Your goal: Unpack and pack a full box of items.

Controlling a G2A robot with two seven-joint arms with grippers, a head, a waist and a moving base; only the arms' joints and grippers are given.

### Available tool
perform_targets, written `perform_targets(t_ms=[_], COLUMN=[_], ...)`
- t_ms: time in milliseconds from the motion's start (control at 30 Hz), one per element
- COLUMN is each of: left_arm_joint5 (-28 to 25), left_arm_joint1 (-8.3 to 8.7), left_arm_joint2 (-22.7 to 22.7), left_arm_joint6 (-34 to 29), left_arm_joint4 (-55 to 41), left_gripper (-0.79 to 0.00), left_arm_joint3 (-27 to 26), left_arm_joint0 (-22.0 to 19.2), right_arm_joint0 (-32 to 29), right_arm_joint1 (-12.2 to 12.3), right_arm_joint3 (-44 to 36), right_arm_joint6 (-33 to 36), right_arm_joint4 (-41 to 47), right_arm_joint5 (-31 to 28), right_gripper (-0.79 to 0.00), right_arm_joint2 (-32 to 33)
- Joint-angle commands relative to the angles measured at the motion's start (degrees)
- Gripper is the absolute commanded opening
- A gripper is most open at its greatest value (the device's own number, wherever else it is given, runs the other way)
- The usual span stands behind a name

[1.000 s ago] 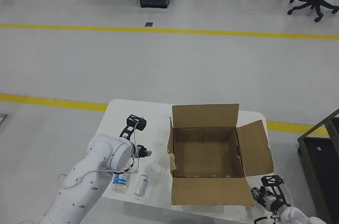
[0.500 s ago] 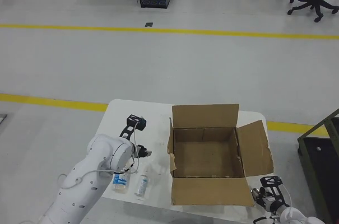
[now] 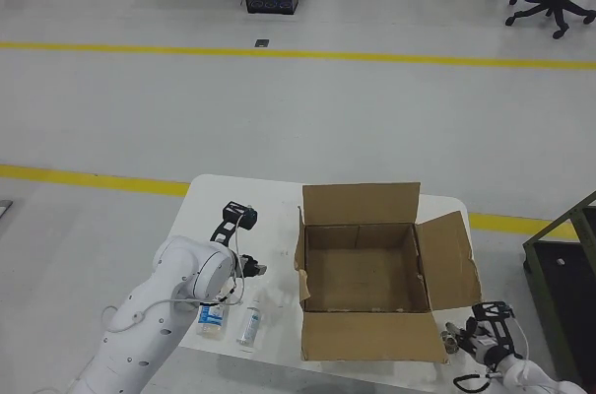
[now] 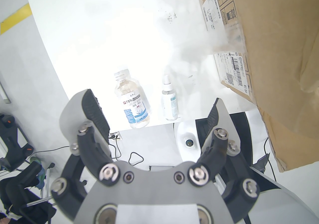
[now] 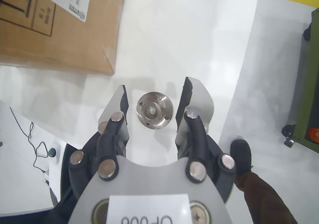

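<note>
Right claw (image 5: 154, 95) spread, straddling the metal disc (image 5: 154, 110), pads clear on both sides; disc flat on the bench (image 5: 187, 23) just off the box (image 3: 374, 337) corner; round, no axis to align; left claw (image 4: 153, 100) spread, across the box.

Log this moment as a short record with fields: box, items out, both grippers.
box: open, flaps spread, nothing seen inside, on white table
items out: clear bottle and spray bottle lying beside the box; metal disc near its corner
left gripper: open, holding nothing
right gripper: open, fingers either side of the metal disc
</note>
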Motion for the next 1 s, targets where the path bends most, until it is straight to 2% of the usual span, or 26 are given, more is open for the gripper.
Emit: perform_targets(t_ms=[0,33,100,300,467,667,967], left_arm_joint5=[0.00,0.00,0.00,0.00,0.00,0.00,0.00], left_arm_joint1=[0.00,0.00,0.00,0.00,0.00,0.00,0.00], left_arm_joint2=[0.00,0.00,0.00,0.00,0.00,0.00,0.00], left_arm_joint6=[0.00,0.00,0.00,0.00,0.00,0.00,0.00], left_arm_joint4=[0.00,0.00,0.00,0.00,0.00,0.00,0.00], left_gripper=[0.000,0.000,0.000,0.000,0.000,0.000,0.000], left_arm_joint3=[0.00,0.00,0.00,0.00,0.00,0.00,0.00], left_arm_joint0=[0.00,0.00,0.00,0.00,0.00,0.00,0.00], right_arm_joint0=[-0.53,-0.59,-0.76,0.37,3.26,5.32,10.10], right_arm_joint1=[0.07,0.10,0.06,0.05,0.01,-0.11,-0.22], right_arm_joint3=[-0.48,-0.48,-0.29,-1.73,-6.48,-14.10,-19.30], right_arm_joint6=[-5.00,-7.75,-13.60,-25.28,-31.58,-31.26,-26.03], right_arm_joint4=[1.43,1.60,2.35,1.88,-4.71,-12.71,-19.02], right_arm_joint5=[-1.80,-2.01,-2.73,-3.73,0.25,3.96,4.07], right_gripper=[-0.483,-0.560,-0.785,-0.785,-0.785,-0.785,-0.785], right_arm_joint2=[2.55,3.98,6.33,11.16,11.94,8.85,0.74])
